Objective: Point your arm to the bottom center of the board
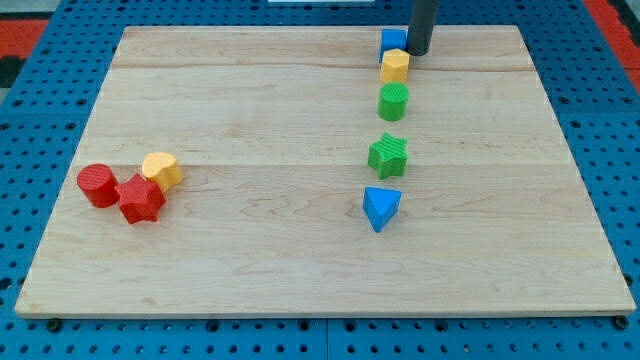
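Observation:
My tip (417, 52) is at the view's top, right of centre, close beside the right of a blue block (392, 40) and just above-right of a yellow block (395, 66). Below these, in a column, lie a green cylinder (393, 101), a green star-like block (388, 155) and a blue triangular block (381, 208). At the view's left sit a red cylinder (98, 185), a red star-like block (141, 198) and a yellow block (162, 170), clustered and touching. All rest on the wooden board (250, 110).
The board lies on a blue perforated table (40, 60). Its bottom edge (320, 312) runs along the view's bottom.

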You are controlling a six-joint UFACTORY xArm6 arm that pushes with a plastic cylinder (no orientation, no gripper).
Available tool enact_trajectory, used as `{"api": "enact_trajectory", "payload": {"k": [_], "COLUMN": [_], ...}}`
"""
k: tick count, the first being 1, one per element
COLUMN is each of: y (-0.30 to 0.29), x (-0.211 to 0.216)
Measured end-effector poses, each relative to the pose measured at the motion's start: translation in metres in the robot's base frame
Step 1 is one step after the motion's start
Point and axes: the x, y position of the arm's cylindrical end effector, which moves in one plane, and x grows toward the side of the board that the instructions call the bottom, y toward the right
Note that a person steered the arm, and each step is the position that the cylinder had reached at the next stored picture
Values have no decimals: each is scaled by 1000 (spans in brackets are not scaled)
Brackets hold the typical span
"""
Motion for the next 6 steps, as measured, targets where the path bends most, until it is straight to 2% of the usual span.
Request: {"api": "enact_trajectory", "payload": {"k": [1, 2, 3, 4, 5, 6], "y": [1, 72, 100, 101, 17, -97], "x": [-13, -10, 107, 267, 363, 380]}}
